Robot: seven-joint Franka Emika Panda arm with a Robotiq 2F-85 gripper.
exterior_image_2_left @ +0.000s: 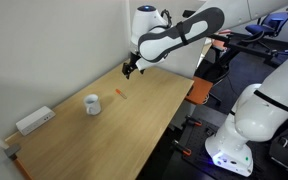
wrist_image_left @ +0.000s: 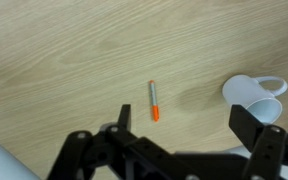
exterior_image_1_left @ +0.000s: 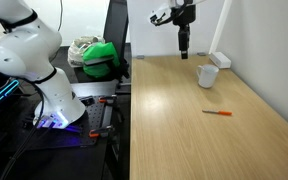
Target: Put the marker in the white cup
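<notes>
The marker (exterior_image_1_left: pixel 218 114) is a thin orange-red stick lying flat on the wooden table; it also shows in an exterior view (exterior_image_2_left: pixel 121 96) and in the wrist view (wrist_image_left: pixel 154 101). The white cup (exterior_image_1_left: pixel 208 76) stands upright behind it near the wall; it also shows in an exterior view (exterior_image_2_left: pixel 92 104) and in the wrist view (wrist_image_left: pixel 254 96) at the right, with a side handle. My gripper (exterior_image_1_left: pixel 183 52) hangs high above the table, well clear of both; it also shows in an exterior view (exterior_image_2_left: pixel 129 70). In the wrist view its fingers (wrist_image_left: pixel 184 130) are spread apart and empty.
A flat white rectangular block (exterior_image_1_left: pixel 220 60) lies by the wall behind the cup, also seen in an exterior view (exterior_image_2_left: pixel 34 121). A green object (exterior_image_1_left: pixel 101 57) sits off the table's side. The table edge (exterior_image_1_left: pixel 130 110) borders the robot base area.
</notes>
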